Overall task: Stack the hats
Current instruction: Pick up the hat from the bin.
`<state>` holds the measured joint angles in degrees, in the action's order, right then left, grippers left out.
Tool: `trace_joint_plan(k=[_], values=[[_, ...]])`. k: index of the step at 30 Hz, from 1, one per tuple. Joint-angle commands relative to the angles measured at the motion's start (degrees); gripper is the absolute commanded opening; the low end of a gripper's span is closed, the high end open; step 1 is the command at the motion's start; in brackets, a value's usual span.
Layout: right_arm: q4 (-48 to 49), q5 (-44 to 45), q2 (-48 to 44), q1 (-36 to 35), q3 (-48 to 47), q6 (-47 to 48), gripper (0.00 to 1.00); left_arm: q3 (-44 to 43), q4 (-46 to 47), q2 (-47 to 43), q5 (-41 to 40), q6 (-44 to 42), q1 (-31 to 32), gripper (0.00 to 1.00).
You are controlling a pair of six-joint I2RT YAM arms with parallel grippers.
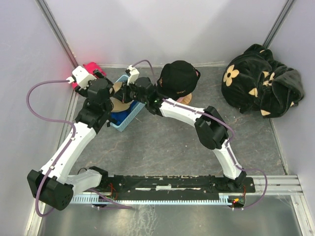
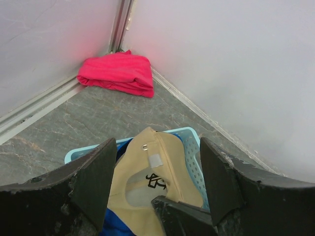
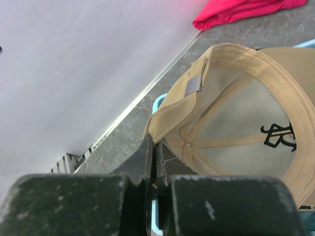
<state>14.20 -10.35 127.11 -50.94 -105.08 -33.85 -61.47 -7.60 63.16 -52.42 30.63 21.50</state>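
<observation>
Now the right gripper [image 3: 151,147] is pinched on the thin rim of the tan cap [image 3: 236,113] in the blue basket [image 2: 192,133]; the left gripper [image 2: 156,177] hangs spread above. That narrow bite could slip when lifted.

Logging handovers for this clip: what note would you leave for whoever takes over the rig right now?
Right gripper: shut on the tan cap at its rim.
Left gripper: open above that cap, which is upside down in the light blue basket over a blue cap.
Done: black cap sits on a pink cap near the back wall.
To do: add tan and blue caps.
</observation>
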Motion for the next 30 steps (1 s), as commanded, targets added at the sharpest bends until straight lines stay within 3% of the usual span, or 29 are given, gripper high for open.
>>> trace_joint_plan(k=[1,13,21,30], values=[[8.3,-2.1,-2.7,1.5,-2.6,-3.6,0.01,1.2,4.6,-1.1,-2.0,2.0,-0.5,0.75],[19.9,-0.5,1.1,5.5,-5.8,-14.3,0.01,4.3,8.5,-1.5,-0.7,1.5,-1.4,0.76],[21.9,2.3,0.3,7.4,-4.1,-16.0,0.01,7.2,8.9,0.1,1.8,4.0,-1.6,0.76],[21.5,6.8,-2.9,8.5,0.8,-11.9,0.01,14.0,13.9,1.6,7.8,5.7,-1.5,0.75]])
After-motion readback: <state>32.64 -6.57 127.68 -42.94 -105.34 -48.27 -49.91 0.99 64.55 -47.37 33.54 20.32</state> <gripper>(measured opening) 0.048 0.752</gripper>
